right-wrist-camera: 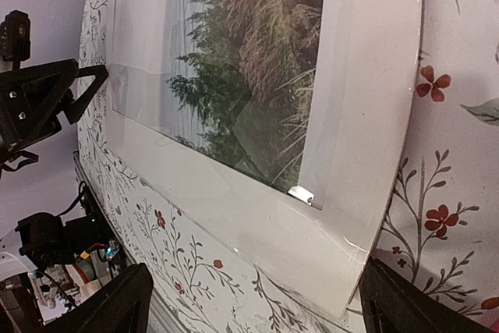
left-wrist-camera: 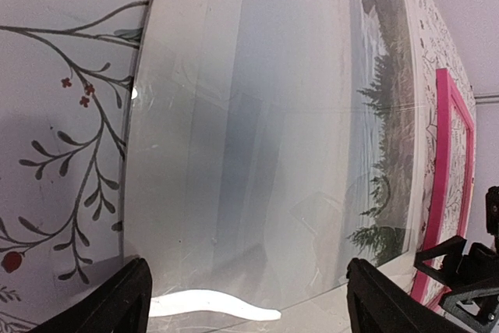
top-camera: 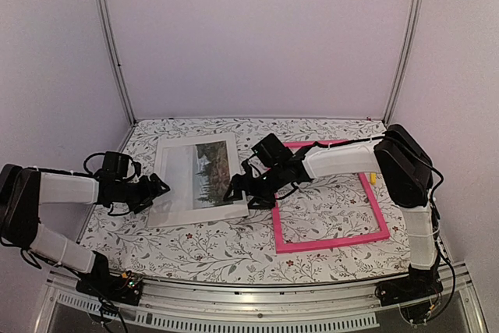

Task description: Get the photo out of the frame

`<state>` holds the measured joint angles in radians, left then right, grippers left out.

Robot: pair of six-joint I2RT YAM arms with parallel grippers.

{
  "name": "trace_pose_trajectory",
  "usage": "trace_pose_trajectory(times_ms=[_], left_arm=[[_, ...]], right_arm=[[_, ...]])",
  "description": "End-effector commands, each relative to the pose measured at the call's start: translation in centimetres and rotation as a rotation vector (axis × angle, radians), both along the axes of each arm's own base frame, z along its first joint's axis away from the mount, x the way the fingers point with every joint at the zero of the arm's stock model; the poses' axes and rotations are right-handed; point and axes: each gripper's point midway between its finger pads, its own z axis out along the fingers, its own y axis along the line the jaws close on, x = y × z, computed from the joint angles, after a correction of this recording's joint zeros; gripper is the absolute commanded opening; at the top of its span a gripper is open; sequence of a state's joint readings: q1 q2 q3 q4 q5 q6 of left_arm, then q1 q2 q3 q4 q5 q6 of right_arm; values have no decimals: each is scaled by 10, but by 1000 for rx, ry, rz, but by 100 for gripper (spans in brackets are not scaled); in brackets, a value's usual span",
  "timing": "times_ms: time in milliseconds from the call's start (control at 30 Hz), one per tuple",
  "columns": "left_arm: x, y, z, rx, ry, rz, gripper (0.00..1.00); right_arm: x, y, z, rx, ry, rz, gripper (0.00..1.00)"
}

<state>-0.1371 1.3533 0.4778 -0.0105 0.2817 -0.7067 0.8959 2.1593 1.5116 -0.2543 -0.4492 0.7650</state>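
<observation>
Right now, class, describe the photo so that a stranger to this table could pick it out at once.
Start at the flower-patterned table. On its left half, beside the empty pink frame, lies the photo: a flat white-margined sheet. Only it bears a print of dark trees under pale sky.
</observation>
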Motion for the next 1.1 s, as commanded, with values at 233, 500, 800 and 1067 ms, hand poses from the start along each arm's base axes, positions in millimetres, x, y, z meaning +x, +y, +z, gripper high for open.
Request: trace_pose_trajectory(times_ms=[233, 500, 800, 1067], left_arm=[[-36, 8, -38, 44, 171, 18, 89], [-37, 9, -39, 48, 174, 18, 89], [-38, 8, -42, 44, 180, 19, 89], [-41, 9, -44, 42, 185, 24, 89]], right_arm=[[0, 10, 42, 155, 7, 27, 95], [2, 6, 44, 179, 13, 6, 93], [2, 3, 47, 239, 63, -23, 88], [1, 3, 42, 291, 122, -48, 82]])
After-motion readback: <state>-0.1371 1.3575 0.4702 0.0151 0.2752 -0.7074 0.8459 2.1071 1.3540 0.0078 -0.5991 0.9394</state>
